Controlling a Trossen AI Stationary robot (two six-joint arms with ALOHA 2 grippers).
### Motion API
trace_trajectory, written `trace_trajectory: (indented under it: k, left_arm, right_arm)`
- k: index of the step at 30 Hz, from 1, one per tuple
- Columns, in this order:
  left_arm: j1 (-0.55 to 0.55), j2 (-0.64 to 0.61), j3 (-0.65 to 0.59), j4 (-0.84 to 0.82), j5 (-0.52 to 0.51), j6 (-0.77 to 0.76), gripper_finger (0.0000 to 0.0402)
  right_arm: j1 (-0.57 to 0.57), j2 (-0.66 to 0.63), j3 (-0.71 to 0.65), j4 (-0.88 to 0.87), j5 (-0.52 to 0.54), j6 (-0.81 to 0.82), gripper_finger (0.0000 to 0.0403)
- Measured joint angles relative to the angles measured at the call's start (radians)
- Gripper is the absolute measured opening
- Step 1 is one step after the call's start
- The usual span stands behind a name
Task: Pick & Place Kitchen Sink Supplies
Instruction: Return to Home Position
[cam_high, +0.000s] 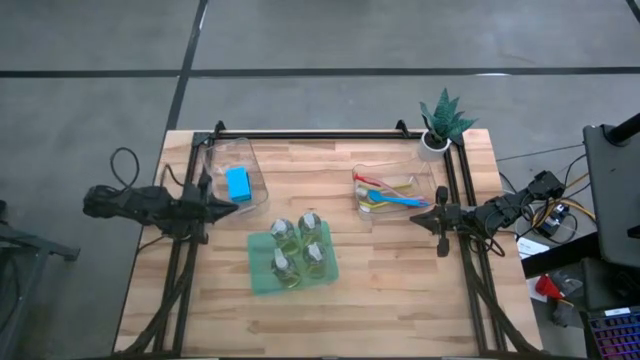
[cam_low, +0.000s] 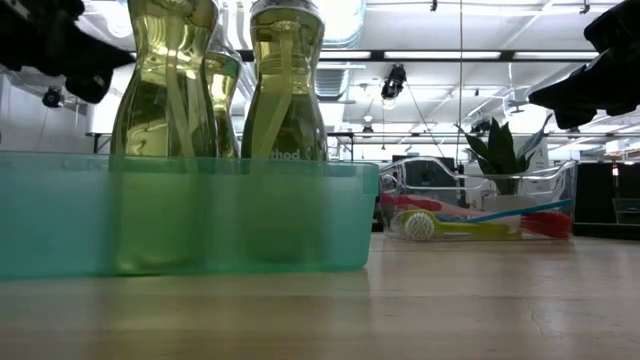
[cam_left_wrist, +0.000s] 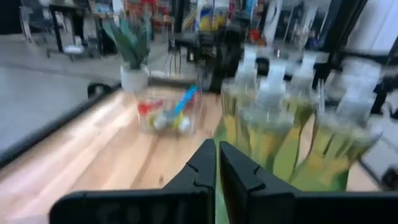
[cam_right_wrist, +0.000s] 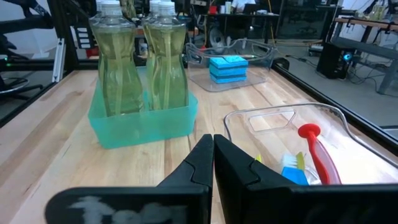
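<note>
Several clear bottles of yellowish liquid (cam_high: 297, 250) with white caps stand upright in a green tray (cam_high: 262, 281) at the table's middle. Stacked blue sponges (cam_high: 238, 183) lie in a clear bin (cam_high: 256, 163) at the far left. Red, yellow and blue brushes (cam_high: 385, 195) lie in a clear bin (cam_high: 424, 183) at the far right. My left gripper (cam_high: 226, 207) hovers shut just near of the sponge bin. My right gripper (cam_high: 426, 214) hovers shut beside the brush bin's near corner. Both hold nothing.
A small potted green plant (cam_high: 441, 125) stands at the far right corner. Black rails run along the table's left, right and far edges. Bare wood lies near of the green tray and between the two bins.
</note>
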Motion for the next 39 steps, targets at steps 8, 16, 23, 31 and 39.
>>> trace_trajectory:
  k: [8,16,23,31,39]
  left_arm:
    - [0.0,-0.009,-0.117,0.123,0.055,0.08,0.0012]
    - [0.0,-0.011,-0.187,0.197,0.059,0.083,0.0013]
    - [0.0,-0.011,-0.199,0.191,0.068,0.086,0.0016]
    - [0.0,-0.011,-0.214,0.189,0.067,0.085,0.0018]
    - [0.0,-0.003,-0.225,0.227,0.066,0.065,0.0014]
  right_arm:
    - [0.0,-0.001,0.0,0.0,0.0,0.0,0.0008]
    - [0.0,-0.001,0.0,0.0,0.0,0.0,0.0008]
    - [0.0,-0.001,0.0,0.0,0.0,0.0,0.0008]
    - [0.0,-0.001,0.0,0.0,0.0,0.0,0.0008]
    - [0.0,-0.001,0.0,0.0,0.0,0.0,0.0008]
